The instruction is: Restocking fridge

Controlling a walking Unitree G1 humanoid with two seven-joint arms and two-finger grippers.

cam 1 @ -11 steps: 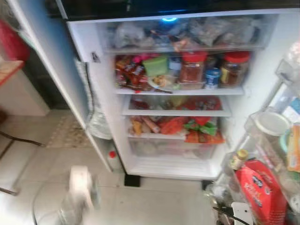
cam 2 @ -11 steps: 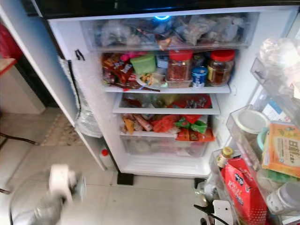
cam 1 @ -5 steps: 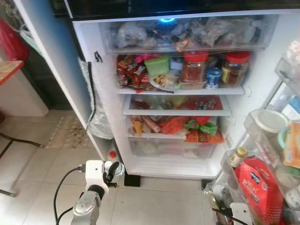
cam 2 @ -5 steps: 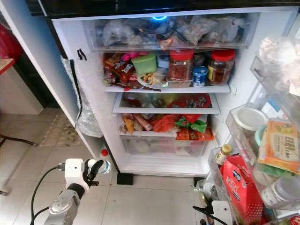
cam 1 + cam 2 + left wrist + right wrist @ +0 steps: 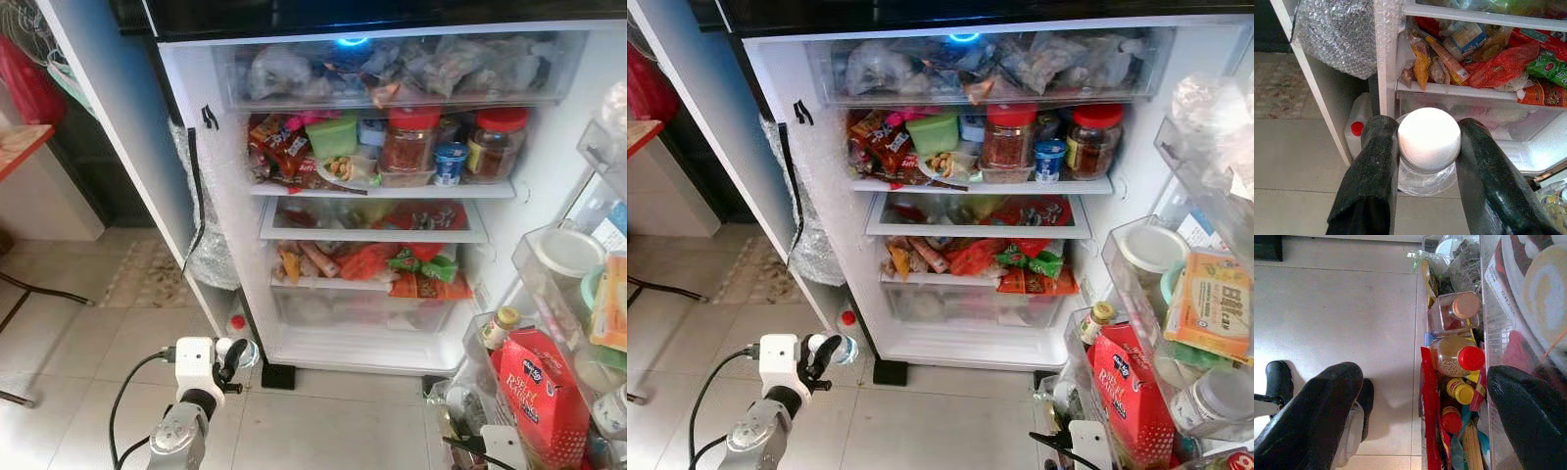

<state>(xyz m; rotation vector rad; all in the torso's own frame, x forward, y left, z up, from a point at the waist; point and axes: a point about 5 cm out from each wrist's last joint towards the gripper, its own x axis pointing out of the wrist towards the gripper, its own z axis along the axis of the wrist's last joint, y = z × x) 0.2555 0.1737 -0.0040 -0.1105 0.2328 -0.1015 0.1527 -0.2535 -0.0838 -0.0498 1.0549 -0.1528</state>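
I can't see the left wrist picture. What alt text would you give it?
The left gripper, with two black fingers, clamps a clear bottle with a white cap in front of the open fridge. Behind it, packed snack bags crowd a shelf, and a white jug with a red cap stands on the floor.

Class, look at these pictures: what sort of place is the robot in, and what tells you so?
Most likely a home kitchen. An open fridge stands on a tiled floor, its shelves packed with jars and food packets, and the left gripper holds a white-capped bottle.
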